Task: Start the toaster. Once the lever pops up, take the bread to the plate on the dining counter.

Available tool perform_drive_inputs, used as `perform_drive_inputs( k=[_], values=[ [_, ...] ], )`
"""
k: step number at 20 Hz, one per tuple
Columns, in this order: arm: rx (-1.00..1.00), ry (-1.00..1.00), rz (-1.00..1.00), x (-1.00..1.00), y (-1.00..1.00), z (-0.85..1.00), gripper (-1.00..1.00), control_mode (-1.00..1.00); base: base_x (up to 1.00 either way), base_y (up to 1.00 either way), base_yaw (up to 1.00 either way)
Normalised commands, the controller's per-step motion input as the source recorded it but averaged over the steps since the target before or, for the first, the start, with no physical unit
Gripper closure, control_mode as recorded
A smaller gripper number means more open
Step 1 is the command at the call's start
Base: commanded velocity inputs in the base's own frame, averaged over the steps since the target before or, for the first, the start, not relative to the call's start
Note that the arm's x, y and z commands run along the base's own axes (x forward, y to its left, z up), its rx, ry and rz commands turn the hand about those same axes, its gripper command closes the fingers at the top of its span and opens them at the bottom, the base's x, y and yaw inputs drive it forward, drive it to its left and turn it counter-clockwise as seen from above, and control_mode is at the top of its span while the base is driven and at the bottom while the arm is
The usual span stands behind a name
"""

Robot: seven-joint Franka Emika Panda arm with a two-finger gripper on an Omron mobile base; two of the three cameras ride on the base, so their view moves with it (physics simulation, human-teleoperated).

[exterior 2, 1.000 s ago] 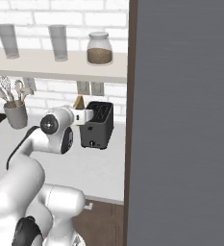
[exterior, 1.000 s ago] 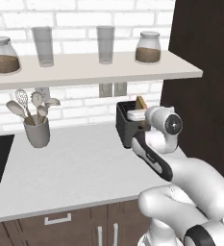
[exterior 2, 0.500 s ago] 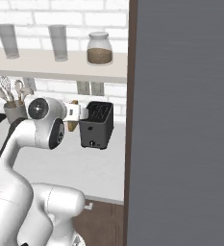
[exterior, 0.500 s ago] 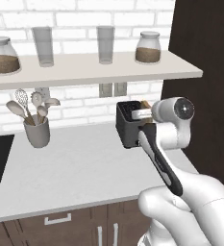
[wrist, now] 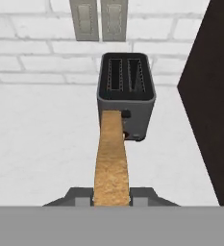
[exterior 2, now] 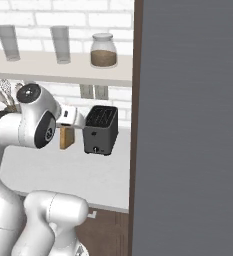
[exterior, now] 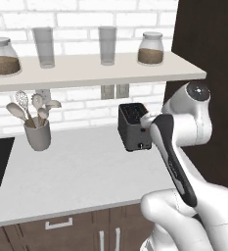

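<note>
White and dark-jointed, the arm rises from the base, bends at a raised elbow and reaches level toward the brick wall, its hand held above the pale worktop (exterior: 76,166). The two-finger gripper (wrist: 111,194) is clamped on the thin golden-brown slice of bread (wrist: 111,158), which hangs edge-on below the hand in the right base view (exterior 2: 66,137) and runs straight out from the finger tips in the hand view. The slice is clear of the small boxy dark grey toaster (exterior 2: 101,130), just in front of it. Both black slots look empty. The toaster stands on the worktop under a pale shelf (exterior: 86,71), beside a dark brown panel (exterior: 208,54).
</note>
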Motion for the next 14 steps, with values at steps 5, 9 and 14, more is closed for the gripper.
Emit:
perform_drive_inputs(
  k=[5, 9, 14],
  values=[
    [0.0, 0.02, 0.0, -0.61, 0.0, 0.0, 1.0, -1.0, 0.0, 0.0, 0.0],
    [0.0, -0.04, 0.0, -0.35, 0.0, 0.0, 1.0, -1.0, 0.0, 0.0, 0.0],
    [0.0, -0.05, 0.0, -0.27, 0.0, 0.0, 1.0, -1.0, 0.0, 0.0, 0.0]
  ],
)
